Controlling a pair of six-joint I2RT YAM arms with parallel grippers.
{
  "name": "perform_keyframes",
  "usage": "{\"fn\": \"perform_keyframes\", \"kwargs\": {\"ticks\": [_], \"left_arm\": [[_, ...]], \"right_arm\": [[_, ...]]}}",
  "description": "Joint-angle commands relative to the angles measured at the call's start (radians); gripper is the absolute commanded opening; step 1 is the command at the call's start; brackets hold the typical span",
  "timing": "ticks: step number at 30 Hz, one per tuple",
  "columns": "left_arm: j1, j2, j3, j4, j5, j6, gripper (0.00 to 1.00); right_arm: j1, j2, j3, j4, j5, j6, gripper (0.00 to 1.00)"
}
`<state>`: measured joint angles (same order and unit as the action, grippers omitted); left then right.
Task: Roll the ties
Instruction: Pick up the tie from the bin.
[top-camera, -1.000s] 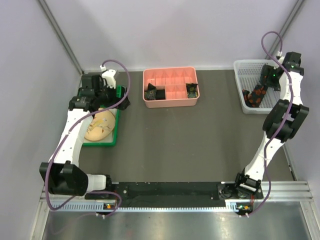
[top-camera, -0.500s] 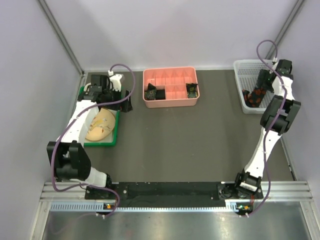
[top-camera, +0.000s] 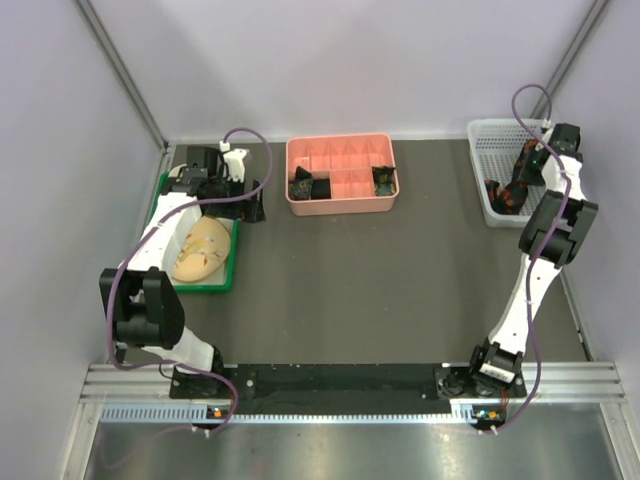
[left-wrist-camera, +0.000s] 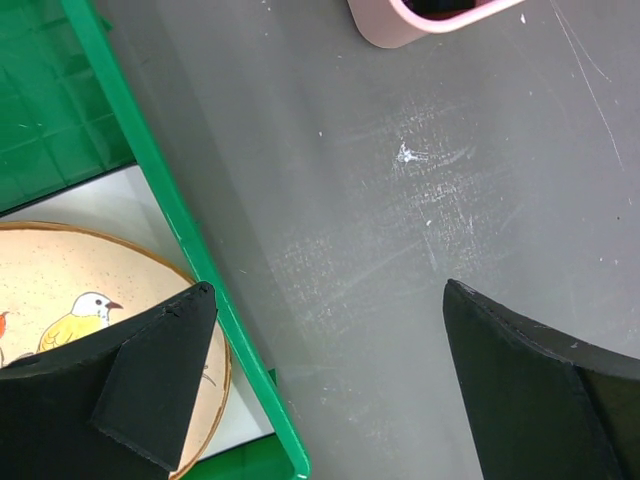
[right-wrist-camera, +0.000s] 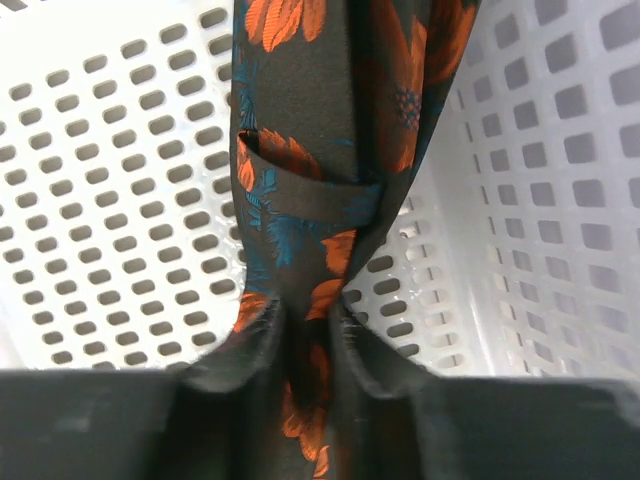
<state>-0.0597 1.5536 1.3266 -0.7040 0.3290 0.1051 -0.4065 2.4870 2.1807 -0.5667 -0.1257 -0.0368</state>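
r. pincer (right-wrist-camera: 308, 322) just clamped tie (right-wrist-camera: 300, 150) (in basket (right-wrist-camera: 100, 150))

Inspector: Right wrist view?
Recorder: Tie (right-wrist-camera: 300, 120) runs off the top edge; lower end lost inside the right gripper (right-wrist-camera: 307, 325).
Inspector: Left wrist view?
Recorder: Pink tray (left-wrist-camera: 385, 30) cut by top edge. Bird plate (left-wrist-camera: 80, 290) cut at left, partly behind a finger (left-wrist-camera: 150, 390) of the left gripper (left-wrist-camera: 328, 290).

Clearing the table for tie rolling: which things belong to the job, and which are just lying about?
Job: flowered tie, rolled ties, pink tray, white basket.
Lying about: green tray, bird plate.
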Motion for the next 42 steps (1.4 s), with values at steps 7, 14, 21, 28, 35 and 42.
{"fn": "perform_keyframes", "kwargs": {"ticks": [7,14,21,28,35,42], "left_arm": [[0.003,0.016,0.079,-0.011,0.015,0.030,0.99],[0.003,-0.064,0.040,0.058,0.079,0.016,0.99],[0.003,-0.167,-0.021,0.107,0.155,0.027,0.99],[0.003,-0.331,-0.139,0.161,0.191,0.059,0.99],[0.003,-0.510,-0.243,0.106,0.216,0.165,0.99],[0.003,-0.708,-0.372,0.053,0.411,0.327,0.99]], "right_arm": [[0.003,-0.170,0.053,0.011,-0.106,-0.049,0.00],[0.003,-0.437,0.053,0.042,-0.233,-0.054,0.00],[0.005,-0.694,0.045,0.013,-0.435,0.001,0.00],[0.020,-0.908,0.028,0.001,-0.626,0.142,0.00],[0.159,-1.080,-0.149,-0.079,-0.866,0.192,0.00],[0.440,-1.274,-0.536,-0.001,-0.879,0.161,0.00]]}}
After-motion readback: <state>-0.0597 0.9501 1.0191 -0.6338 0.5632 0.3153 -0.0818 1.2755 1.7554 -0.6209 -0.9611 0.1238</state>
